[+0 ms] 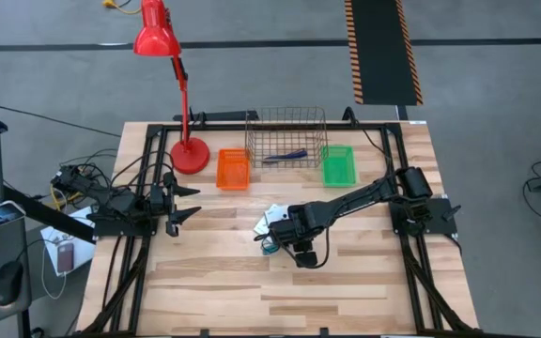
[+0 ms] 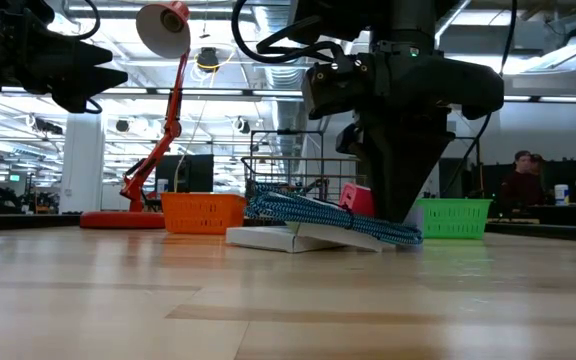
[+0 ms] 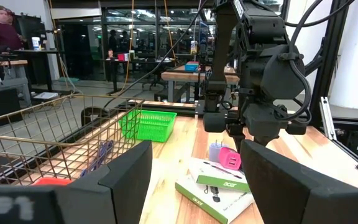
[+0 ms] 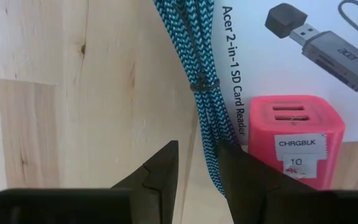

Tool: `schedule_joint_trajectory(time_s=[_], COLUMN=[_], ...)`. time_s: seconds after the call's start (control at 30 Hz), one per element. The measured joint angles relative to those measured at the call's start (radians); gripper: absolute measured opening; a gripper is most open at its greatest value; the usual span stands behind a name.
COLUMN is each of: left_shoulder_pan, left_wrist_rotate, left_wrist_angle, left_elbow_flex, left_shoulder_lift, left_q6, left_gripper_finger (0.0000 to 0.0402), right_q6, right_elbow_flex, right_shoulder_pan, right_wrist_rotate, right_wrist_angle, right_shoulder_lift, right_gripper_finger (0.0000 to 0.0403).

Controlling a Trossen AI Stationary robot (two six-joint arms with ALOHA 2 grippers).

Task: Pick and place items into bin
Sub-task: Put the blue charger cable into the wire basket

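A teal braided cable (image 4: 199,68), tied in a bundle, lies across a flat white packet (image 4: 291,56) on the table, next to a small red charger block (image 4: 296,146). My right gripper (image 4: 197,155) points straight down over the cable's thin end. Its fingers stand narrowly open, with the cable between them close to one finger and bare wood on the other side. A dark blue bundled cable lies in the wire bin (image 1: 286,117) at the far side. My left gripper (image 1: 184,202) waits wide open and level at the table's left. My right gripper comes at the cable's thin end (image 4: 211,155) from above, with its fingers across the cable. The cable runs right beside one finger (image 4: 241,174). I cannot tell whether that finger touches it. The cable lies on the packet and the table.
An orange tray (image 1: 234,169) and a green tray (image 1: 338,164) flank the wire bin. A red desk lamp (image 1: 188,150) stands at the far left. A second white packet (image 3: 213,199) lies beside the first. The near half of the table is bare wood (image 1: 252,291).
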Motion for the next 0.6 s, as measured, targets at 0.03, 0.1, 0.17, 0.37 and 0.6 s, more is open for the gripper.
schedule_joint_trajectory(time_s=[0.03, 0.1, 0.17, 0.37, 0.6], left_shoulder_pan=[0.000, 0.000, 0.000, 0.000, 0.000], left_wrist_rotate=[0.000, 0.000, 0.000, 0.000, 0.000], left_wrist_angle=[0.000, 0.000, 0.000, 0.000, 0.000], left_elbow_flex=[0.000, 0.000, 0.000, 0.000, 0.000], left_shoulder_lift=[0.000, 0.000, 0.000, 0.000, 0.000], left_q6=[0.000, 0.000, 0.000, 0.000, 0.000], left_gripper_finger=[0.0233, 0.0233, 0.0233, 0.0233, 0.0233], right_q6=[0.000, 0.000, 0.000, 0.001, 0.001], right_elbow_flex=[0.000, 0.000, 0.000, 0.002, 0.031], right_shoulder_pan=[0.000, 0.000, 0.001, 0.006, 0.026], right_wrist_rotate=[0.000, 0.000, 0.000, 0.007, 0.033], right_wrist_angle=[0.000, 0.000, 0.000, 0.002, -0.016], right_shoulder_lift=[0.000, 0.000, 0.000, -0.013, -0.029], right_gripper_finger=[0.0106, 0.0106, 0.0106, 0.0106, 0.0106])
